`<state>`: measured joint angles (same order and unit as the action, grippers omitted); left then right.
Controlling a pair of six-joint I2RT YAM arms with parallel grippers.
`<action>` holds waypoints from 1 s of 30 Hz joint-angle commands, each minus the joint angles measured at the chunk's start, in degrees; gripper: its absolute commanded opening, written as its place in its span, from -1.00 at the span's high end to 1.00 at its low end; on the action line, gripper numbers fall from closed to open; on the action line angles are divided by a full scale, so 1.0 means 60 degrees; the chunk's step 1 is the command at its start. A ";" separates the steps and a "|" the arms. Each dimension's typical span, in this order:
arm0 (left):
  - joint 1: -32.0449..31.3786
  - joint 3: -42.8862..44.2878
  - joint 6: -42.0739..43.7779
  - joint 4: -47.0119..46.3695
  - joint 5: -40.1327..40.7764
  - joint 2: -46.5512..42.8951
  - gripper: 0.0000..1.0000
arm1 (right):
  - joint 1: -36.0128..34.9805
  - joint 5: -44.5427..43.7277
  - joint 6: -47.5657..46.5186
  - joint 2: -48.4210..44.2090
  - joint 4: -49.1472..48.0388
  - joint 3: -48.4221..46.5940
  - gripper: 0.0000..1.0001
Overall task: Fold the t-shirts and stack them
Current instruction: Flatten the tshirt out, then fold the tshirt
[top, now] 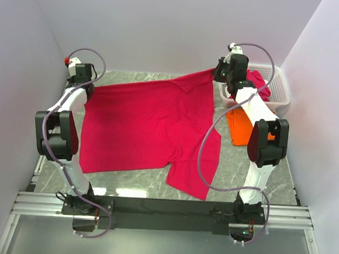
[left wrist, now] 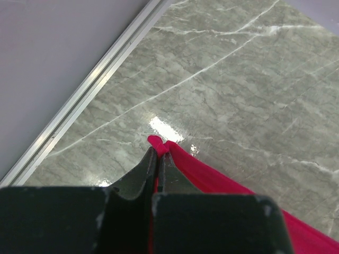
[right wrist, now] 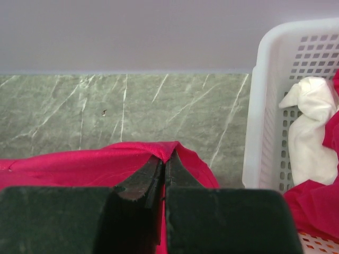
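A large crimson-pink t-shirt (top: pixel 146 125) lies spread across the marble table, its far edge lifted at both ends. My left gripper (top: pixel 87 86) is shut on its far-left corner; in the left wrist view the gripper (left wrist: pixel 159 151) pinches a small red tip of that t-shirt (left wrist: pixel 212 177). My right gripper (top: pixel 219 72) is shut on the far-right corner, and the right wrist view shows this gripper (right wrist: pixel 165 159) with the t-shirt (right wrist: pixel 79 166) draping off to the left. An orange t-shirt (top: pixel 238 126) lies folded by the basket. More crimson cloth (top: pixel 258 85) sits in the basket.
A white lattice basket (top: pixel 278 90) stands at the far right against the wall; it holds a white cloth (right wrist: pixel 310 135) and red cloth (right wrist: pixel 318 203). The basket wall (right wrist: pixel 259 121) is close to the right of my right gripper. Walls enclose the table on three sides.
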<state>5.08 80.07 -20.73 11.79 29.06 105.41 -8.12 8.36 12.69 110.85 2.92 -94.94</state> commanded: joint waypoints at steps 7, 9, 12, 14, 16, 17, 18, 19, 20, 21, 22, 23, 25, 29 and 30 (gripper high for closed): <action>0.0164 0.0161 -0.0192 0.0245 0.0226 -0.0048 0.99 | 0.0123 -0.0105 0.0711 0.0070 0.0450 -0.0496 1.00; 0.0164 0.0117 -0.0323 0.0465 -0.0008 -0.0092 0.99 | 0.0123 -0.0075 0.0844 0.0041 0.0887 -0.0540 1.00; 0.0164 0.0087 -0.0441 0.0963 -0.0097 -0.0150 0.99 | 0.0108 -0.0163 0.1034 -0.0047 0.1578 -0.0584 1.00; 0.0164 0.0043 -0.0456 0.1314 -0.0214 -0.0165 0.99 | 0.0137 -0.0163 0.1122 -0.0192 0.1972 -0.0540 1.00; 0.0164 -0.0001 -0.0471 0.1535 -0.0287 -0.0238 0.99 | 0.0167 -0.0134 0.1195 -0.0353 0.2251 -0.0525 1.00; 0.0164 0.0014 -0.0500 0.1811 -0.0287 -0.0267 0.99 | 0.0210 -0.0076 0.1210 -0.0383 0.2528 -0.0511 1.00; 0.0164 0.0014 -0.0529 0.1944 -0.0287 -0.0282 0.99 | 0.0225 -0.0075 0.1225 -0.0427 0.2662 -0.0510 1.00; 0.0164 0.0014 -0.0529 0.2047 -0.0374 -0.0326 0.99 | 0.0240 -0.0075 0.1254 -0.0515 0.2808 -0.0496 1.00; 0.0164 -0.0001 -0.0558 0.2150 -0.0419 -0.0399 0.99 | 0.0240 -0.0061 0.1254 -0.0588 0.3042 -0.0481 1.00; 0.0164 -0.0044 -0.0616 0.2383 -0.0434 -0.0574 0.99 | 0.0269 -0.0060 0.1269 -0.0763 0.3392 -0.0467 1.00; 0.0164 -0.0045 -0.0617 0.2429 -0.0434 -0.0575 0.99 | 0.0269 -0.0060 0.1269 -0.0765 0.3395 -0.0466 1.00; 0.0164 -0.0074 -0.0617 0.2429 -0.0492 -0.0633 0.99 | 0.0284 -0.0046 0.1269 -0.0881 0.3468 -0.0452 1.00; 0.0164 -0.0118 -0.0632 0.2560 -0.0624 -0.0809 0.99 | 0.0284 -0.0060 0.1298 -0.1013 0.3702 -0.0408 1.00; 0.0164 -0.0191 -0.0719 0.2897 -0.0785 -0.0956 0.99 | 0.0299 -0.0133 0.1400 -0.1219 0.4113 -0.0306 1.00; 0.0164 -0.0264 -0.0720 0.2927 -0.0815 -0.1000 0.99 | 0.0313 -0.0119 0.1415 -0.1306 0.4229 -0.0233 1.00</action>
<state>5.39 79.05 -23.92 27.46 24.67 102.67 -7.31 8.67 20.40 107.48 26.26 -95.37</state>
